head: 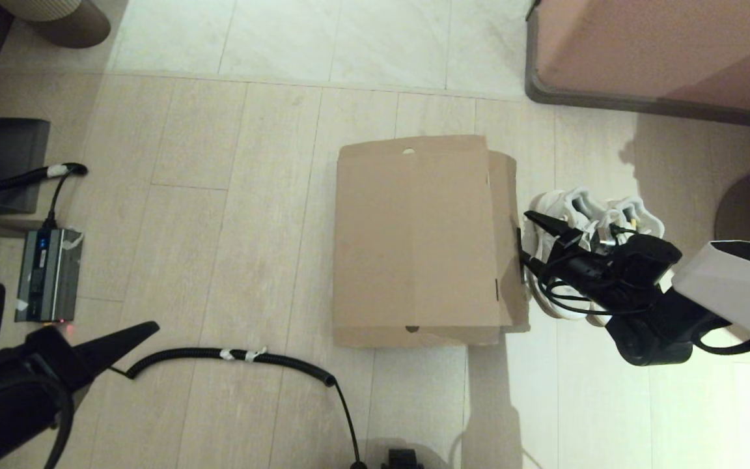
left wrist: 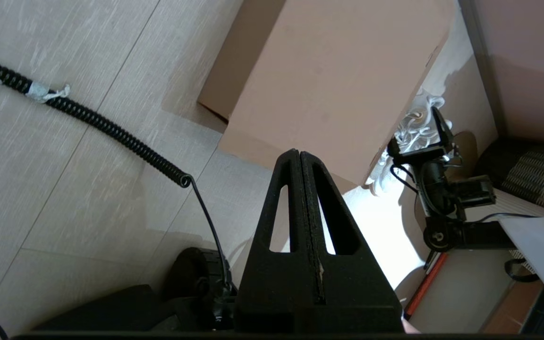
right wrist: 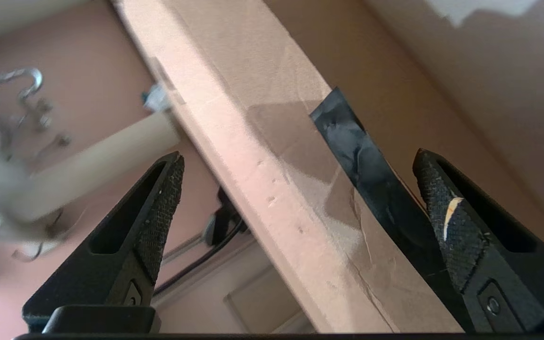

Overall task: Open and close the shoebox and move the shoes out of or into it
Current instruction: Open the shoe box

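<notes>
Floor (head: pixel 232 260) I see is pale wood-look planks, lighter tiles further out. 1 coiled black cable (head: pixel 232 355) lies across near planks, white tape wrapped on it. Grey power brick (head: pixel 48 275) sits at far left, small red light at its near end, black lead plugged in. Dark box (head: pixel 7 163) beyond it. Pink furniture with grey base (head: pixel 661 58) fills far right corner.
</notes>
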`<state>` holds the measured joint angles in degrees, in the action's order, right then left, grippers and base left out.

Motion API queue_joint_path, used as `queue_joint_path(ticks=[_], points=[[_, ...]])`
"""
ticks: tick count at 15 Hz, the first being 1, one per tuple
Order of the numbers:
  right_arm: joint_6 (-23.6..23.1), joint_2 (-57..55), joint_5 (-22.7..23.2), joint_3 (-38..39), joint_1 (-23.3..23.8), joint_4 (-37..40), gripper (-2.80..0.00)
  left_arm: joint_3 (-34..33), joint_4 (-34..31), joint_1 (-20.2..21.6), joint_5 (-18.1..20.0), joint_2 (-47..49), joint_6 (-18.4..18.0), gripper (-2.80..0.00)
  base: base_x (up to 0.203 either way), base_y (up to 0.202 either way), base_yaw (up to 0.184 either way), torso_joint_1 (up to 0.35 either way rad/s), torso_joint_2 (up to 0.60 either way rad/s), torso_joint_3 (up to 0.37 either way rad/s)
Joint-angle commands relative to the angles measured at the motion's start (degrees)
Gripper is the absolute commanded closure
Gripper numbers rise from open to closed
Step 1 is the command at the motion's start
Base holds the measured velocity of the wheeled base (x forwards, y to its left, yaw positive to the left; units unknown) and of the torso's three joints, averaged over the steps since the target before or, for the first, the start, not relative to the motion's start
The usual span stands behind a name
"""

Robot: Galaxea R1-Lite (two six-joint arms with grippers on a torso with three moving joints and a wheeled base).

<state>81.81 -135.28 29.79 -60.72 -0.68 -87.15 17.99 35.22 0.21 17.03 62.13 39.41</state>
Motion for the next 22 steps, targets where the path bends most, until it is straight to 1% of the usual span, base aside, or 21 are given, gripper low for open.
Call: queue_joint_path(ticks=[1,4,8,11,15,17,19,22], points=[[0.47,2.89,0.58,0.59,-0.02,-0.51,-2.80,0.02,0.20,0.00,0.11,-0.93,0.23,0.00,0.000,0.000,0.000,0.000,0.00,0.000],[2.73,7.37,1.65,2.47,-0.02,-0.51,-2.80,0.02,0.12,0.05,0.03,-2.19,0.05,0.00,0.000,0.000,0.000,0.000,0.00,0.000],[4.01,13.61,3.85,5.23,-0.15,-0.51,-2.80,-0.06,-0.33,0.06,-0.16,-3.56,0.05,0.00,0.000,0.000,0.000,0.000,0.00,0.000],[7.44,18.46,5.65,7.56,-0.81,-0.51,-2.80,-0.15,-0.33,0.06,-0.16,-3.49,0.14,0.00,0.000,0.000,0.000,0.000,0.00,0.000],[10.33,23.99,5.65,10.34,-6.54,-0.51,-2.80,-0.65,-0.50,0.06,-0.23,-4.63,0.14,0.00,0.000,0.000,0.000,0.000,0.00,0.000],[10.55,25.97,5.62,10.46,-8.71,-0.51,-2.80,-0.77,-1.45,0.06,-0.41,-5.82,0.14,0.00,0.000,0.000,0.000,0.000,0.00,0.000],[10.62,27.70,5.52,10.49,-10.77,-0.51,-2.80,-0.69,-3.75,0.06,-0.36,-7.87,0.11,0.00,0.000,0.000,0.000,0.000,0.00,0.000],[10.51,29.90,5.32,9.93,-15.22,-0.51,-2.80,-0.72,-5.33,0.06,-0.16,-9.57,0.09,0.00,0.000,0.000,0.000,0.000,0.00,0.000]])
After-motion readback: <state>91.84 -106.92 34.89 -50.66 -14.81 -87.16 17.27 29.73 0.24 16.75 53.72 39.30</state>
